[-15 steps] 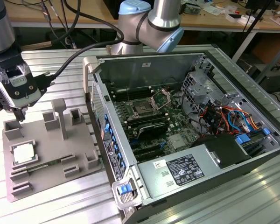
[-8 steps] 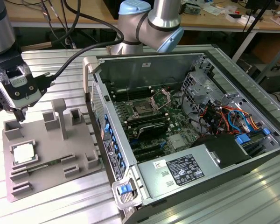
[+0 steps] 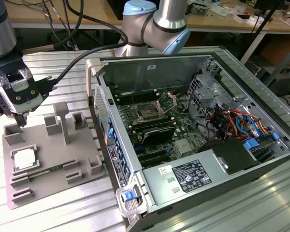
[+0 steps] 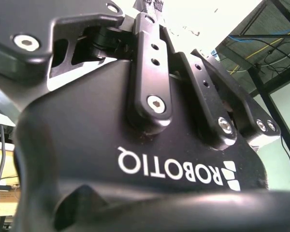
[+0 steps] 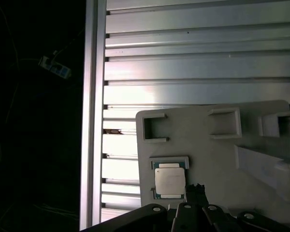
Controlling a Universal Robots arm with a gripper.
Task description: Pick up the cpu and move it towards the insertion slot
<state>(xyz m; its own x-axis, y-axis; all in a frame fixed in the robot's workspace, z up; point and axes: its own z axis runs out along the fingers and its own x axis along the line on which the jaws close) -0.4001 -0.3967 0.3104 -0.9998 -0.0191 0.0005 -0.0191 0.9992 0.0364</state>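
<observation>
Nearest to you in the exterior view is the slatted metal table (image 3: 63, 208) with the grey tray (image 3: 53, 145) lying on it. The chip (image 3: 24, 158) sits flat in its square pocket toward the tray's left edge in the exterior view, and nothing has hold of it. Your gripper (image 3: 21, 121) hangs over the tray just behind the chip, fingers pinched together and empty. In the first wrist view the fingertips (image 5: 195, 191) show right beside the chip's corner. Further back on the exterior view's right is the open computer case (image 3: 145, 72). The socket (image 3: 147, 112) is in the middle of the board, dark centre showing, well apart from the chip. Behind the case stands the arm (image 3: 169, 19).
</observation>
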